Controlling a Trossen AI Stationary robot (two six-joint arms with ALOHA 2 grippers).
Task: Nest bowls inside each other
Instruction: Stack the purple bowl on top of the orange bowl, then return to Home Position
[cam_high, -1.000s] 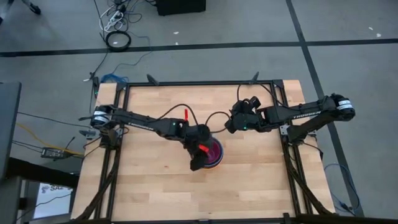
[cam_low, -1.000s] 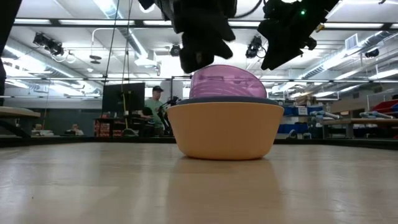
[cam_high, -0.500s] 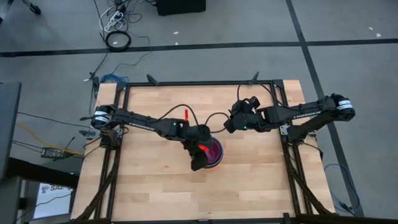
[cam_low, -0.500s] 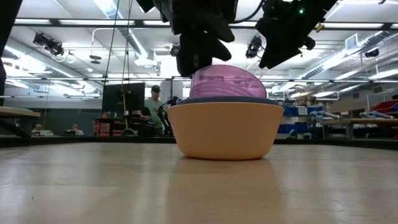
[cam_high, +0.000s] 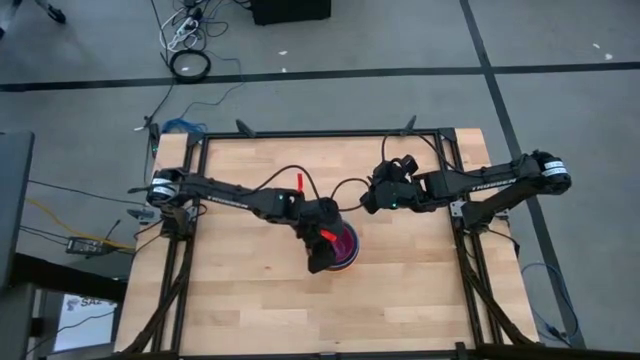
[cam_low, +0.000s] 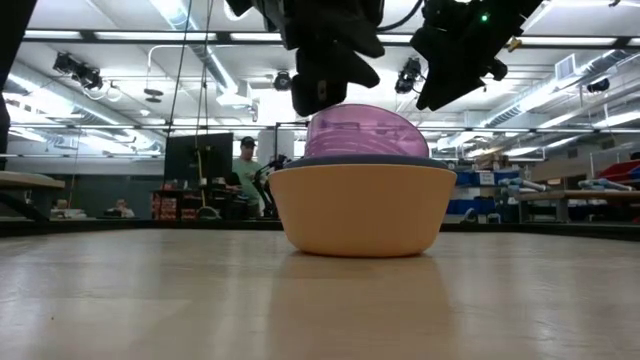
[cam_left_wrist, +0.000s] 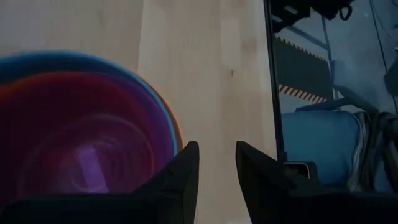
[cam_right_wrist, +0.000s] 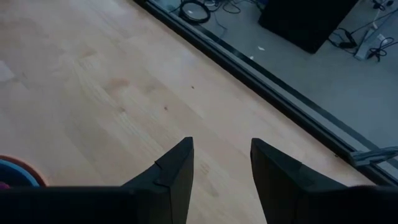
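The nested bowls (cam_high: 343, 246) stand near the table's middle. The orange outer bowl (cam_low: 360, 212) rests on the wood, with blue and other rims inside it (cam_left_wrist: 163, 112). A purple bowl (cam_low: 366, 130) sits tilted in the stack, rising above its rim. My left gripper (cam_left_wrist: 216, 163) hangs above the stack's near-left side (cam_high: 320, 264), open. Its fingers are just outside the rim, with bare wood showing in the gap. My right gripper (cam_right_wrist: 221, 163) is open over bare wood beyond the stack's far right (cam_high: 372, 202), high in the low view (cam_low: 440, 95).
Bare wood lies all around the stack. The table's black frame rail (cam_right_wrist: 273, 87) runs along the far edge, with floor and cables (cam_high: 190, 62) beyond it. In the low view a person (cam_low: 246, 165) stands in the room behind the table.
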